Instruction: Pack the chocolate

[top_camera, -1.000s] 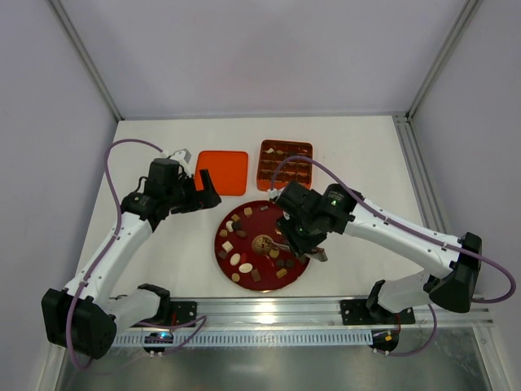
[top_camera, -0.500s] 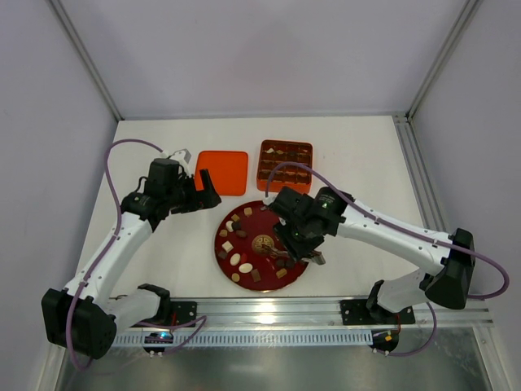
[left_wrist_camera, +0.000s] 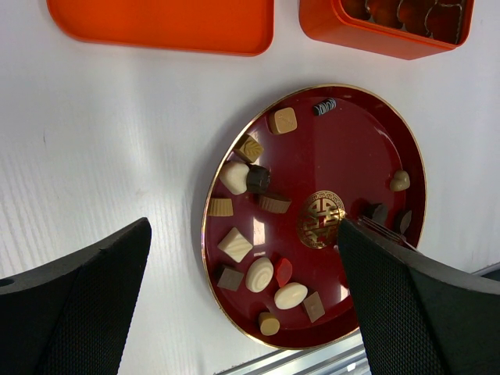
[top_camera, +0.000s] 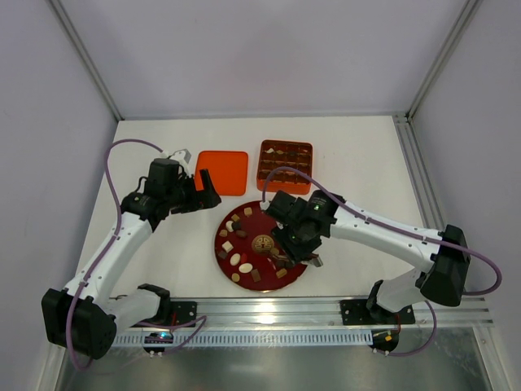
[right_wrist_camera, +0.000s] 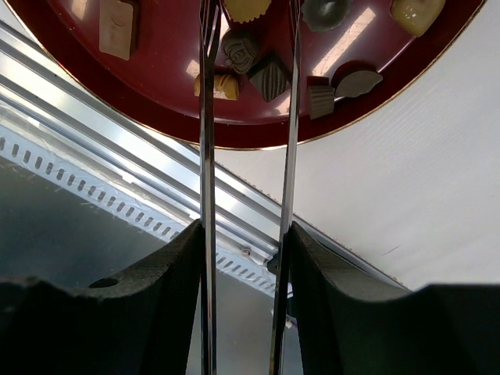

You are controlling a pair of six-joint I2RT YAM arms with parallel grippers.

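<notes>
The chocolates (top_camera: 239,259) lie scattered on a dark red plate (top_camera: 254,225) with a gold emblem. The left wrist view shows them well: cream ovals (left_wrist_camera: 291,295), tan squares (left_wrist_camera: 283,120) and dark pieces (left_wrist_camera: 258,179). My right gripper (top_camera: 282,248) carries two thin metal blades (right_wrist_camera: 208,117) that stand apart over the plate's near right part. A dark round chocolate (right_wrist_camera: 238,47) lies between them and looks untouched; the blade tips run out of the wrist view. My left gripper (top_camera: 203,195) is open and empty, above the table left of the plate (left_wrist_camera: 344,148).
An orange gridded tray (top_camera: 285,165) with a few pieces in it stands beyond the plate. A flat orange lid (top_camera: 222,172) lies to its left, close to my left gripper. A metal rail (top_camera: 269,308) runs along the near table edge, just below the plate.
My right gripper has moved down a little over the plate's near right part. The left arm has not moved.
</notes>
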